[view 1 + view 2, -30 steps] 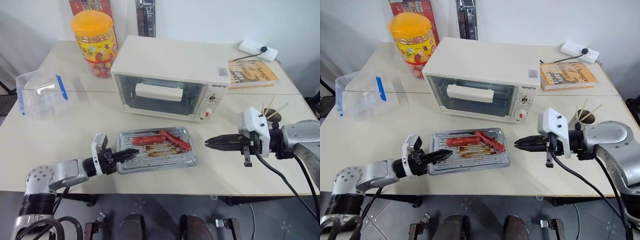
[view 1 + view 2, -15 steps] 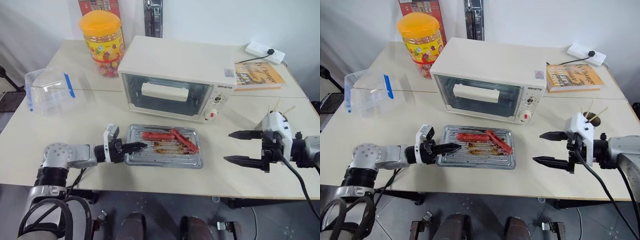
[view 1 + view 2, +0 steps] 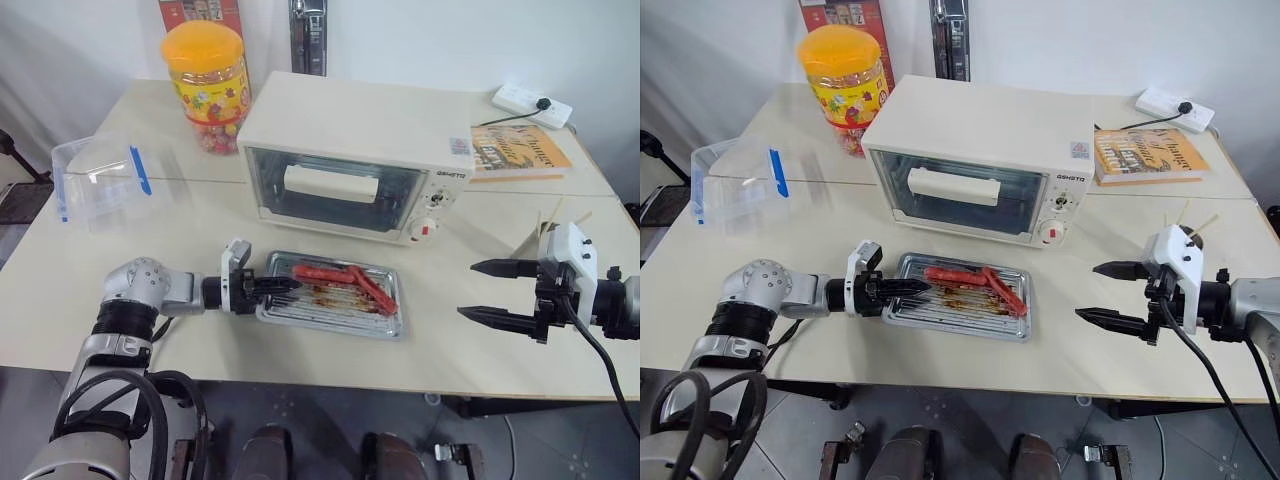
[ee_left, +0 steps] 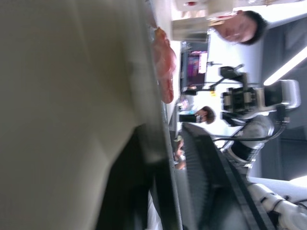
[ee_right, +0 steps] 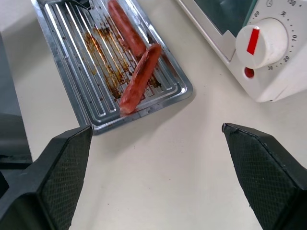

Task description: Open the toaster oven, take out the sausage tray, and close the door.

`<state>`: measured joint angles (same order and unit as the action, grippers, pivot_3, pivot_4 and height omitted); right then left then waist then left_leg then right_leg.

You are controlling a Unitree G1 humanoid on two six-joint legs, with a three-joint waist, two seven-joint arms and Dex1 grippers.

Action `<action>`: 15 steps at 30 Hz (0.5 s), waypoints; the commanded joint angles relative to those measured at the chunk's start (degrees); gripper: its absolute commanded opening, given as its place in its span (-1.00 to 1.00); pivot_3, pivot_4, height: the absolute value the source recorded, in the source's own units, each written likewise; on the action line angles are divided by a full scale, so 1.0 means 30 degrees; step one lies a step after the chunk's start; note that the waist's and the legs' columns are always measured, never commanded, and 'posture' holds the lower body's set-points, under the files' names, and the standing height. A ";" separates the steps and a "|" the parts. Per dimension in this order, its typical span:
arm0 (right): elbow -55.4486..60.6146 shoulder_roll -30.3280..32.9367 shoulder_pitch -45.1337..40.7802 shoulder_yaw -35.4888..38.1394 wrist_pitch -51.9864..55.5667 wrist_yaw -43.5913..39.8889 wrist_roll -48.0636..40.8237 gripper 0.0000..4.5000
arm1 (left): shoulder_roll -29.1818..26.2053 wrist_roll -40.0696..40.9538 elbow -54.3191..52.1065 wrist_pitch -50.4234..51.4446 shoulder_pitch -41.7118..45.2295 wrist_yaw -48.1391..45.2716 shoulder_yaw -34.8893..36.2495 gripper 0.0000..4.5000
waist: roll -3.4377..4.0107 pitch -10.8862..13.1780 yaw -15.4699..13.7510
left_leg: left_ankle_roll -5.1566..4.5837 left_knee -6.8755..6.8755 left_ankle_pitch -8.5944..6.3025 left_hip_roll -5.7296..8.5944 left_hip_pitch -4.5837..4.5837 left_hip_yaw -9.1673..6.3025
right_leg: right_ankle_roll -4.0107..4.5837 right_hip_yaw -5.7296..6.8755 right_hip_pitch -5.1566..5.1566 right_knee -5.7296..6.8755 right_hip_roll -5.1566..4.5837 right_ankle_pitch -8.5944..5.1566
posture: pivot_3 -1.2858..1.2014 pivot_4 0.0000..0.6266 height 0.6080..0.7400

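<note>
The cream toaster oven (image 3: 360,115) stands at mid-table with its door (image 3: 272,180) shut and the bar handle (image 3: 330,183) across the glass. In front of it on the table lies the sausage tray (image 3: 340,312), ribbed silver with grease stains, also in the right wrist view as the tray (image 5: 81,57). Red sausages (image 3: 335,275) lie on its far half. My left gripper (image 3: 288,285) is at the tray's left rim, its fingers slightly apart with the rim between them. My right gripper (image 3: 467,289) hangs wide open and holds nothing, right of the tray.
An orange-lidded candy jar (image 3: 205,85) stands at the back left, and a clear plastic box with a blue clip (image 3: 100,180) at the left. A book (image 3: 520,148), a power strip (image 3: 530,100) and a cup of sticks (image 3: 550,215) sit at the right.
My right gripper opened wide and drew back to the right, away from the tray. My left gripper's fingers eased apart at the tray's rim. The camera shifted.
</note>
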<state>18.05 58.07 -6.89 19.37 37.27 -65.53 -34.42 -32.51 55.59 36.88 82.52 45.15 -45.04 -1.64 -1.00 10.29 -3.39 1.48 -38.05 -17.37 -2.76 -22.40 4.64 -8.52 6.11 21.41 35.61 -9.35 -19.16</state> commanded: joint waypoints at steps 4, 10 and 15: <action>-0.0004 0.0269 -0.0570 0.0002 -0.0841 -0.0087 0.0091 1.00 | -0.1493 -0.2678 0.0302 -0.0209 0.0661 -0.2360 -0.0802 0.60 | -0.0004 0.0002 0.0307 | 0.0009 0.0006 0.0005 -0.0008 -0.0001 0.0000 | 0.0001 0.0001 0.0019 0.0018 0.0003 -0.0001 | 0.03 -0.52 1.00; -0.0714 0.0404 -0.1247 -0.0948 -0.1471 -0.0551 0.0665 1.00 | -0.4409 -0.4902 -0.0310 -0.1216 0.1340 -0.5096 -0.2574 0.99 | -0.0020 0.0012 0.0871 | 0.0011 0.0042 0.0006 -0.0016 0.0001 0.0024 | 0.0000 0.0000 0.0042 0.0013 0.0004 -0.0001 | 0.03 -0.52 1.00; -0.1319 0.0280 -0.1789 -0.1737 -0.1972 -0.1085 0.0974 1.00 | -0.6170 -0.7198 -0.0968 -0.9210 0.0718 -0.7058 -0.1180 0.99 | -0.0046 0.0035 0.0943 | 0.0013 0.0059 0.0006 -0.0024 -0.0002 0.0041 | -0.0001 0.0000 0.0063 0.0010 0.0005 -0.0002 | 0.03 -0.52 1.00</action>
<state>14.31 58.07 -11.29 14.10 32.98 -67.98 -31.97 -50.09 36.41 36.18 68.00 49.11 -64.02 -9.98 -1.14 10.39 -0.57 1.52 -37.88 -17.35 -2.84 -22.41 4.76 -8.53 6.11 21.60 35.64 -9.34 -19.16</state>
